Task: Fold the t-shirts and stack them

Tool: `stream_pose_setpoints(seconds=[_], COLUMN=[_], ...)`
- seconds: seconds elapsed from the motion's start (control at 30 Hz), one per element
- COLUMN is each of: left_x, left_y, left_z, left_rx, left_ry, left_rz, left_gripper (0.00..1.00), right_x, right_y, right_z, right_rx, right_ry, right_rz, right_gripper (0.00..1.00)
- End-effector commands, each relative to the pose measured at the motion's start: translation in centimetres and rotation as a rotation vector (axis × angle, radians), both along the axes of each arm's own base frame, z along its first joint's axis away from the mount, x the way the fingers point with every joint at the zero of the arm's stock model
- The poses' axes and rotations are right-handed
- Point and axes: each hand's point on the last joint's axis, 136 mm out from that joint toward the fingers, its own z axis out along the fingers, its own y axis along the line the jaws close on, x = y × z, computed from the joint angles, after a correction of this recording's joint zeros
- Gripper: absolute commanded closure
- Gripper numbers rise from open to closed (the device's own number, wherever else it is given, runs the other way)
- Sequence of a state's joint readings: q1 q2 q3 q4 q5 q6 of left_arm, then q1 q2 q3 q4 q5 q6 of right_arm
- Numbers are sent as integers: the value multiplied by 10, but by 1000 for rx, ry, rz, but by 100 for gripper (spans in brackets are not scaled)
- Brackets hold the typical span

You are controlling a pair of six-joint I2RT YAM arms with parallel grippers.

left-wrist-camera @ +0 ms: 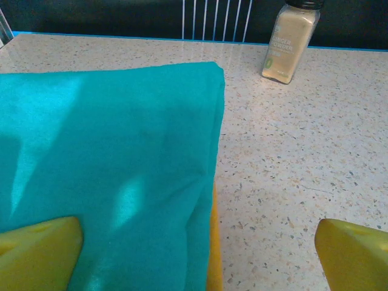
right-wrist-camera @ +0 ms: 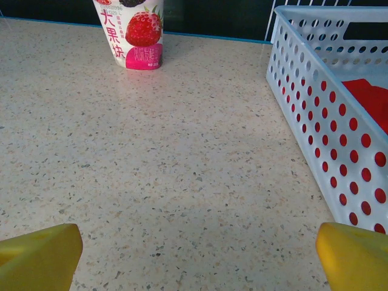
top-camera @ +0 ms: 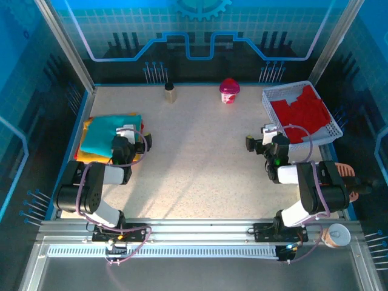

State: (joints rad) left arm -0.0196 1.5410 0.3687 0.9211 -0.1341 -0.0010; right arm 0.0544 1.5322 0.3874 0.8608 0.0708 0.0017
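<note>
Both claws gaped: left gripper [left-wrist-camera: 195, 251] over the teal t-shirt [left-wrist-camera: 121, 157] at the bench's left edge, right gripper [right-wrist-camera: 197, 254] beside the basket [right-wrist-camera: 327, 13]

The place is a robot lab cell. A left arm [top-camera: 91, 191] and a right arm [top-camera: 312, 188] are bolted to a metal rail [top-camera: 200, 233] at the edge of a speckled table [top-camera: 200, 170]. Blue panels [top-camera: 121, 30] with a printed gear [top-camera: 203, 7] close it in. A spice jar [top-camera: 170, 92], a cup [top-camera: 229, 90] and folded t-shirts [top-camera: 109, 134] lie on the table.
</note>
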Motion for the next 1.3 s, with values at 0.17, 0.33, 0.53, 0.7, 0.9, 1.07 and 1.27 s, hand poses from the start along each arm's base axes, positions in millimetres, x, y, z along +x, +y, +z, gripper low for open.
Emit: stream_pose_setpoints(seconds=[0.17, 0.33, 0.53, 0.7, 0.9, 1.07, 1.27], left_x=[3, 3, 3, 3, 3, 3, 8], left_y=[5, 5, 5, 5, 5, 6, -3], left_z=[2, 2, 2, 2, 2, 8, 33], left_rx=[-14, -13, -12, -11, -12, -13, 44], left_ry=[-12, -10, -11, -11, -12, -10, 55], left_rz=[23, 22, 22, 23, 24, 30, 20], left_gripper=[1, 1, 1, 1, 1, 1, 1], right_x=[5, 5, 5, 5, 5, -1, -5], right_y=[4, 4, 4, 3, 5, 9, 6], right_z=[8, 8, 8, 8, 10, 26, 64], right_rx=[-12, -11, -11, -11, -18, -57, -75], right_ry=[-31, -31, -32, -31, -42, -68, -70], right_rz=[8, 8, 7, 7, 10, 3, -43], right_gripper=[0, 0, 0, 0, 0, 0, 0])
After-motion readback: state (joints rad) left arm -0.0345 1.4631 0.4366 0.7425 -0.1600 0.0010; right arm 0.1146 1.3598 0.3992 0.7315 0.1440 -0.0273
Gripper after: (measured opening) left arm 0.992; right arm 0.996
